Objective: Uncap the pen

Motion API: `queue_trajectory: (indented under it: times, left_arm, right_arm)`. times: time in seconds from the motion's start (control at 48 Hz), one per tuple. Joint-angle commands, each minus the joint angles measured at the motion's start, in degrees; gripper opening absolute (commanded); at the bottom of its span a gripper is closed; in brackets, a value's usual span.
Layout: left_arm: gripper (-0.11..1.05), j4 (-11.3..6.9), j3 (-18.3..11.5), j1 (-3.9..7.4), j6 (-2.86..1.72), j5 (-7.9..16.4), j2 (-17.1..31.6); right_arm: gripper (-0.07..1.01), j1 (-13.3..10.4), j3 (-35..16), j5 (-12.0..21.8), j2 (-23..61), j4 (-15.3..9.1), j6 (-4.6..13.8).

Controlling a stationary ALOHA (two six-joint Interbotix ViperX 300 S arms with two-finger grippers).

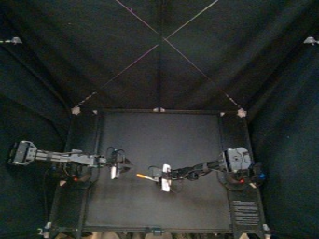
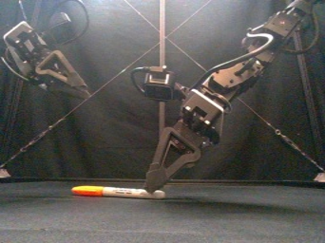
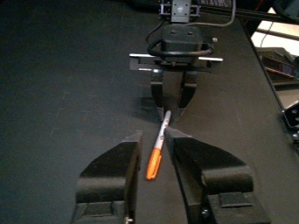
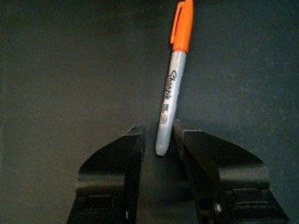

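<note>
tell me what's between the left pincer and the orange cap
Nothing; the stretch is bare. In the front view the left pincer hangs high, clear of the orange cap, with the right pincer at the pen's other end.

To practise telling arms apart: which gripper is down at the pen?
The right gripper, at the pen's white end; the left gripper hangs high above.

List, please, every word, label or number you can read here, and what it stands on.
"Sharpie": black script along the pale barrel of the orange-capped marker pen, right wrist view.
Smaller print beside it on the barrel: too small to read.
Small white print on the plate beside the right arm's base, top view: too small to read.
</note>
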Motion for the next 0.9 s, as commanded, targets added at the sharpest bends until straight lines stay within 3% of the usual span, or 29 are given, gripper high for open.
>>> queue_trajectory:
  times: [0.021,0.229,0.438,0.542,0.646,0.792,0.896]
  left_arm:
    - [0.76,0.18,-0.79,0.18,0.0,-0.62,0.0]
    - [0.77,0.09,-0.7,0.18,-0.09,-0.7,0.09]
    - [0.77,0.0,-1.05,0.18,-0.09,-1.93,1.49]
    - [0.77,0.0,-1.93,0.18,0.0,-2.81,3.6]
    - [0.77,0.18,-3.6,0.26,0.09,-2.64,5.98]
    - [0.77,0.0,-5.27,0.62,-0.09,-2.46,7.38]
    - [0.77,-0.44,-6.24,0.53,-0.18,-2.37,7.73]
  right_arm:
    - [0.71,-0.62,-1.14,0.0,-1.05,0.09,0.09]
    - [0.69,-0.97,-1.23,0.26,-0.62,-0.09,0.09]
    - [0.5,-0.97,-1.14,0.97,-1.05,-0.97,-0.18]
    - [0.43,-1.41,-1.14,3.25,-3.43,-3.43,-0.44]
    - [0.42,-3.08,-1.14,7.03,-8.17,-7.73,0.0]
    - [0.42,-6.15,-0.44,10.81,-14.5,-11.25,-0.09]
    - [0.42,-8.17,0.18,11.6,-17.75,-12.74,0.0]
